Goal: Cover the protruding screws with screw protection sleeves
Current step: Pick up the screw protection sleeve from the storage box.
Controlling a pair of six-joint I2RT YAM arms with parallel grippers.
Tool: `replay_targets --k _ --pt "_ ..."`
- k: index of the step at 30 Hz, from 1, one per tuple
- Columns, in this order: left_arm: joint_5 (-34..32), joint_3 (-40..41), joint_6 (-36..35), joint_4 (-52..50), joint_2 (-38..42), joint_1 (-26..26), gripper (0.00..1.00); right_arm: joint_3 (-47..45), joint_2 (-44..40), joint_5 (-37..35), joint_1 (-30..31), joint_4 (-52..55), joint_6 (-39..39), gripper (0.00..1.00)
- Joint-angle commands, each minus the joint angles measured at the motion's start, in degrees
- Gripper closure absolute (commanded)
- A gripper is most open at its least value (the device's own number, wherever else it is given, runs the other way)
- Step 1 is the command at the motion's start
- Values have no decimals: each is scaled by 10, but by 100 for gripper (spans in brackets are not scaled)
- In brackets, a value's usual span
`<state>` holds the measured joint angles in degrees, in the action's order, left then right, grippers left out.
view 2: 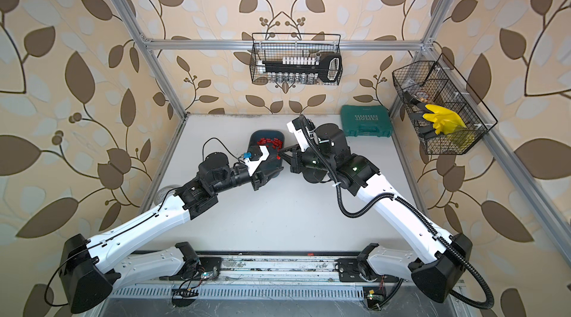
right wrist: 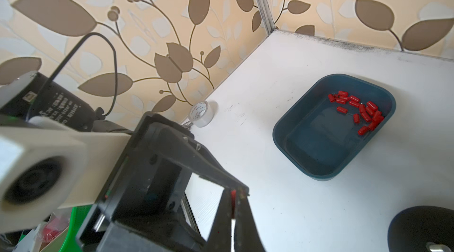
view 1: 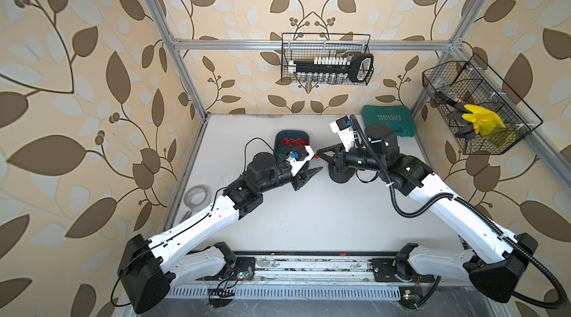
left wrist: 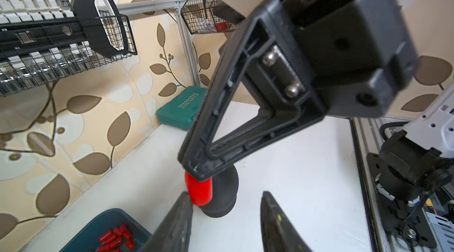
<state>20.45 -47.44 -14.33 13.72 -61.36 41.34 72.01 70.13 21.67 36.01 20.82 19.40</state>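
Pinching one red sleeve (left wrist: 199, 190) at its very tips, the R gripper (right wrist: 233, 195) is clamped on it; only a sliver of red shows between the closed fingers in the R wrist view. In both top views that held sleeve (view 1: 316, 156) sits betw. the dark teal tray (view 1: 278, 141) and the black dome base (view 1: 341, 176), just off the tray's near corner. L gripper (left wrist: 226, 194) faces it w/ fingers apart and nothing betw. them. One L fingertip (left wrist: 185, 200) is right beside the held sleeve, can't tell if touching; the other is well apart from it. The dome base stands on the white table (view 1: 309, 222), mostly under the R arm in the top views. Screws not made out anywhere. A silver bit (right wrist: 434, 247) shows on the dome at the frame edge, too cropped to say what it is. Rest of the sleeves (right wrist: 363, 113) lie loose in the tray, bunched toward one end, approx. 20. Tape roll (view 1: 197, 196) at the table's L edge, green case (view 1: 389, 120) at the far R corner. 2 wire baskets hang on the frame: one (view 1: 327, 59) on the back rail w/ a socket set, one (view 1: 475, 108) on the R side w/ a yellow glove.
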Motion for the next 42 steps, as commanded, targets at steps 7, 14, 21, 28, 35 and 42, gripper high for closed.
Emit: replay_targets --k 7,14,21,28,35,42 --pt "1 -5 -15 57 2 9 48 13 -5 -9 2 -12 6 99" --pt "-35 -10 -13 58 -10 9 50 10 -10 -3 3 -13 6 99" --pt "-37 -25 -11 61 -20 9 57 10 -8 9 3 -8 -3 99" --pt "-27 -28 -11 67 -15 9 64 7 1 12 3 -8 -8 100" --pt "-23 -28 -11 70 -21 9 66 6 -1 11 3 -8 -6 100" --pt "-17 -35 -14 62 -24 9 80 6 0 14 3 -5 -8 100"
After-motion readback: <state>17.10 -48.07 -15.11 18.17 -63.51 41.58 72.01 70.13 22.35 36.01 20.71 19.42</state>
